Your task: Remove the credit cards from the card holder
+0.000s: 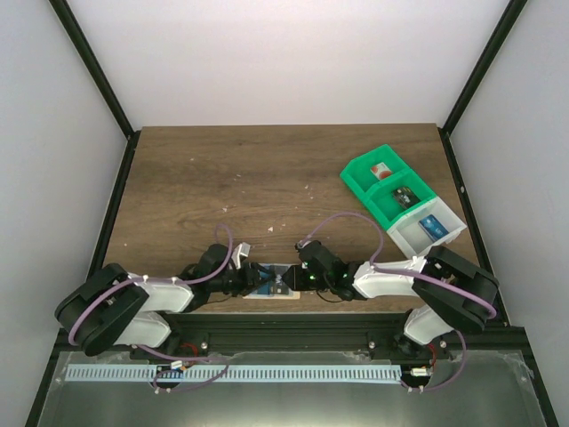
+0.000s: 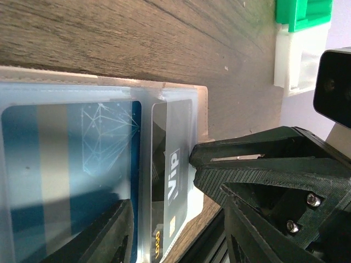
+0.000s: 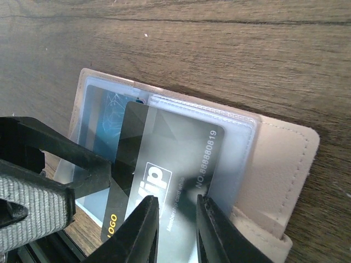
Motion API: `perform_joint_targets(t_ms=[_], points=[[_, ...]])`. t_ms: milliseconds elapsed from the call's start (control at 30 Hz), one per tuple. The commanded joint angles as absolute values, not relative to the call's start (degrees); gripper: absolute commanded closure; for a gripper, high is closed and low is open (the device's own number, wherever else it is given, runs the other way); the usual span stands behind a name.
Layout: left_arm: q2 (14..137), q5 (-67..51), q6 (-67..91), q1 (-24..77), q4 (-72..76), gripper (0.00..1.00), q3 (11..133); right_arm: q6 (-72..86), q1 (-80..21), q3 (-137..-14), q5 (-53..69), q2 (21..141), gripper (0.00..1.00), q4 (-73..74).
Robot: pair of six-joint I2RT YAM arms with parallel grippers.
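The tan card holder (image 1: 283, 294) lies open near the table's front edge, between both grippers. In the right wrist view its tan flap (image 3: 279, 164) is at the right and its clear pockets at the left. A dark "VIP" credit card (image 3: 175, 159) sticks partway out of its pocket, skewed. A blue credit card (image 3: 109, 123) sits in the pocket beside it. My right gripper (image 3: 176, 211) has its jaws slightly apart, tips on the dark card. My left gripper (image 2: 159, 186) is open, straddling the dark card (image 2: 173, 164), one finger over the blue card (image 2: 71, 159).
A green-and-white compartment tray (image 1: 391, 191) with small items stands at the back right; its end shows in the left wrist view (image 2: 301, 16). The black front rail (image 1: 284, 325) runs just in front of the holder. The wooden table (image 1: 222, 187) stretches beyond.
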State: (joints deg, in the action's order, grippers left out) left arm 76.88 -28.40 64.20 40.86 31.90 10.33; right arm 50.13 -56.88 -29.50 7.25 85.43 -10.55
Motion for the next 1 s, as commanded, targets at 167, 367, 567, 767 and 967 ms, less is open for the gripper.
perform_joint_targets(t_ms=[167, 367, 567, 767, 967], points=[[79.63, -28.52, 64.65, 41.91, 35.35, 0.63, 10.36, 50.31, -57.39, -28.68, 7.42, 86.75, 0.79, -9.44], [81.71, -29.59, 65.51, 42.46, 36.95, 0.81, 11.29, 50.41, -57.39, -28.24, 7.77, 86.75, 0.79, -9.93], [81.08, -28.93, 65.01, 42.44, 35.92, 1.00, 11.16, 50.41, -57.37, -28.15, 7.57, 86.74, 0.79, -9.84], [79.55, -27.78, 64.86, 42.45, 34.53, 1.00, 10.48, 50.66, -57.39, -27.86, 7.39, 86.84, 0.79, -9.93], [75.67, -26.31, 63.92, 41.81, 29.67, 1.00, 9.86, 50.70, -57.39, -27.95, 7.14, 86.92, 0.79, -9.51]])
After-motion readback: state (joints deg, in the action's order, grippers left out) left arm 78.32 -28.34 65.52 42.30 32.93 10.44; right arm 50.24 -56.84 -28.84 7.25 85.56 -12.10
